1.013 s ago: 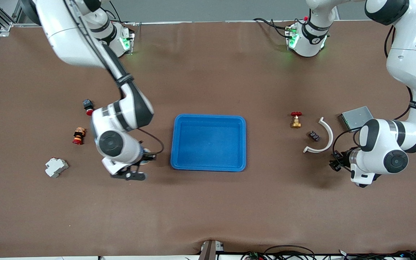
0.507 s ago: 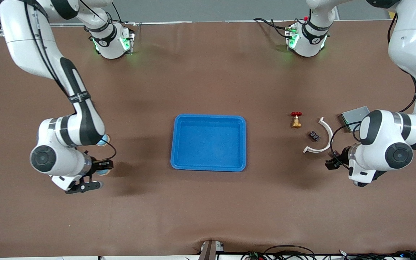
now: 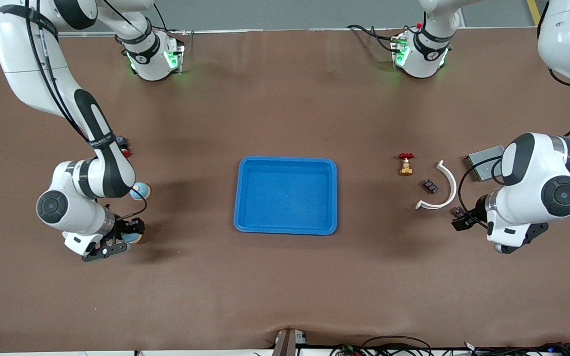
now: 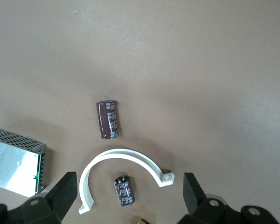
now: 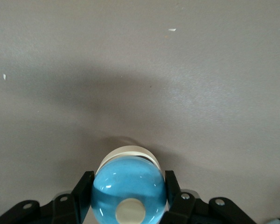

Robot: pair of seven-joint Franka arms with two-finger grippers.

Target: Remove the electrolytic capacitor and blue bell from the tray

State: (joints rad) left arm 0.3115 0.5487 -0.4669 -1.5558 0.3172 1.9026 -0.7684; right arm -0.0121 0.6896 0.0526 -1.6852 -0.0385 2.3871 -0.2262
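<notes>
My right gripper (image 3: 127, 237) is shut on a blue bell (image 3: 131, 237) low over the table toward the right arm's end. In the right wrist view the gripper (image 5: 128, 189) presses both sides of the bell's blue dome (image 5: 129, 184). A second blue bell (image 3: 140, 190) sits on the table beside that arm. My left gripper (image 3: 463, 221) is open and empty beside a dark capacitor (image 3: 458, 211). Another capacitor (image 3: 431, 186) lies inside a white curved bracket (image 3: 446, 183). The left wrist view shows the open gripper (image 4: 129, 189), both capacitors (image 4: 108, 119) (image 4: 124, 190) and the bracket (image 4: 123, 156).
A blue tray (image 3: 239, 198) sits mid-table. A red-handled brass valve (image 3: 405, 164) stands beside the bracket, toward the tray. A silver perforated box (image 3: 483, 159) lies by the left arm, also in the left wrist view (image 4: 14, 161). A red and black button (image 3: 122, 144) shows beside the right forearm.
My right arm has swung away from the tray toward its own end of the table, with a blue bell at its fingers. My left gripper has risen well up and opened, uncovering the nearby capacitor.
</notes>
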